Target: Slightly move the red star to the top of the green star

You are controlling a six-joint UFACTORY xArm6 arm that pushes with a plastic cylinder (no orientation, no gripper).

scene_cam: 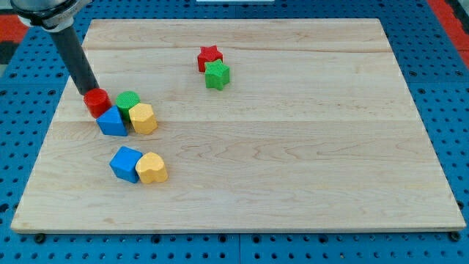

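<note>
The red star (209,57) lies near the view's top centre, touching the green star (217,74) just below and to its right. My tip (87,93) is far off at the view's left, touching the upper left side of a red cylinder (97,101).
Beside the red cylinder sit a green cylinder (127,103), a blue triangular block (112,122) and a yellow block (143,118). Lower down lie a blue block (126,163) and a yellow heart-shaped block (152,168). All rest on the wooden board (293,161).
</note>
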